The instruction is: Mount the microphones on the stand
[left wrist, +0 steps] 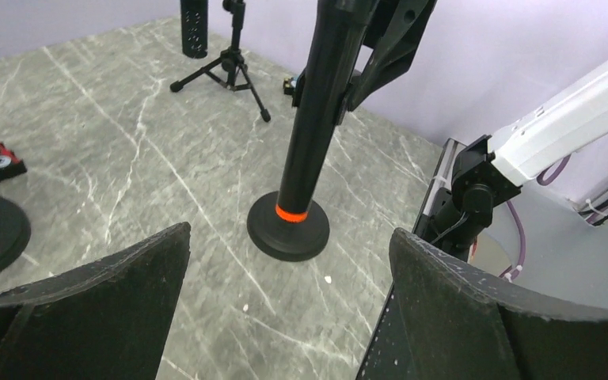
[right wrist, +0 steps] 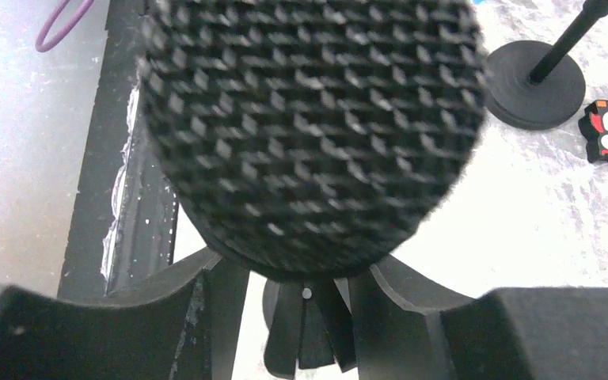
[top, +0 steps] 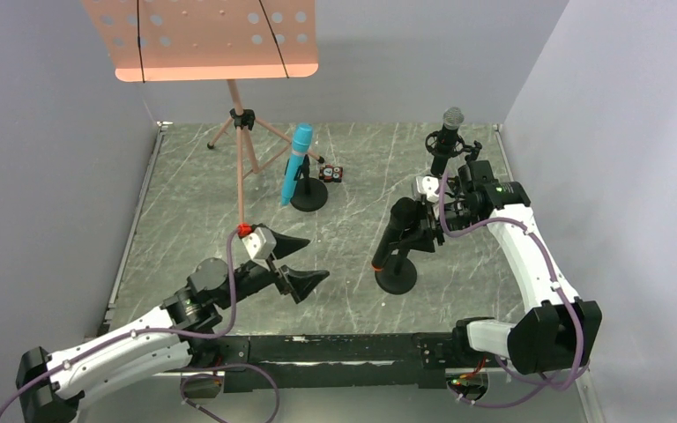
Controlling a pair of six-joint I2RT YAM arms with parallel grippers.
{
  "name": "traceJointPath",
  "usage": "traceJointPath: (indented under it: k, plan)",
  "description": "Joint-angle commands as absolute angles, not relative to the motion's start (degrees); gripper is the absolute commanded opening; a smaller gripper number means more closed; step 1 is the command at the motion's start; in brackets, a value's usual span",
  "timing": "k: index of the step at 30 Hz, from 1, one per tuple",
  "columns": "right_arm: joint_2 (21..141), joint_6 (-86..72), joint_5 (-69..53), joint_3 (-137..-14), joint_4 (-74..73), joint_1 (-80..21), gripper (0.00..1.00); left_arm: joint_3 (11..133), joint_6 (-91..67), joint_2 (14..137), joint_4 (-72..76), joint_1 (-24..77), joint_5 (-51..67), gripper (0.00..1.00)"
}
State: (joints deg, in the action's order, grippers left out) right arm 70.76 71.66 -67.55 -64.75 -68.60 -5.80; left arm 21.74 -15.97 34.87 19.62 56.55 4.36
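Near right of centre, shows the matte black stick microphone with the orange band at its tail, leaning head-up against a black stand with a flat round base. Probably sits in that stand's clip, tail low beside the base for balance; cannot tell whether touching it. Just right of its head, places the right gripper, black fingers on either side of the clip region. In the right wrist view, fills most of the frame with the head's coarse black woven mesh dome, with the fingers low on both sides and a gap between. Cannot tell whether pinching the microphone or merely bracketing it; likely there to steady it while seating.

Near left, holds the left gripper spread wide and empty. Aims its broad, wedge-shaped black fingers rightward at the orange-banded microphone, well apart from it, seemingly standing clear.

Far centre, has the smooth bright blue microphone tilted in a second round-based black stand. Far right, has the black microphone with the silver mesh head upright on a small black tripod stand. Suggests all three seated, or nearly so.

Far left, stands a salmon-pink perforated sheet-metal music stand on thin legs. Just beside the blue microphone's base, lays a small red-and-black owl-print card flat on the grey marble-patterned tabletop.
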Motion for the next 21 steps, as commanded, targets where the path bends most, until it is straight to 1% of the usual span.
traceJointPath:
  k: [1,6,7,10,11,14,16,21]
  plan:
    - [70.81,68.78,-66.41,-64.09,-63.77,-5.82,0.49,19.48,-19.35,29.16,15.11,56.45,0.5,0.99]
    - [71.65,70.35,-64.57,-64.97,-65.78,-5.75,0.49,16.57,-22.1,26.35,14.35,56.43,0.65,0.99]
    - [71.71,70.59,-64.78,-64.91,-66.01,-5.79,0.47,16.21,-22.74,26.22,14.21,56.44,0.74,0.99]
    - [71.88,70.49,-65.63,-64.99,-66.04,-5.79,0.33,15.23,-24.22,26.05,14.15,56.45,1.33,0.99]
    - [71.92,68.92,-66.0,-65.29,-65.35,-5.83,0.31,15.09,-24.52,25.94,14.15,56.48,1.48,0.99]
    - [71.54,61.46,-65.78,-66.52,-59.16,-6.47,0.28,14.89,-24.67,25.62,13.93,56.48,1.04,0.99]
    - [71.05,55.79,-64.75,-67.28,-52.29,-7.15,0.26,15.36,-24.32,25.35,13.05,56.45,0.53,0.99]
    - [71.07,43.77,-58.51,-67.52,-37.14,-9.61,0.24,16.5,-23.52,23.96,10.48,56.51,0.18,0.99]
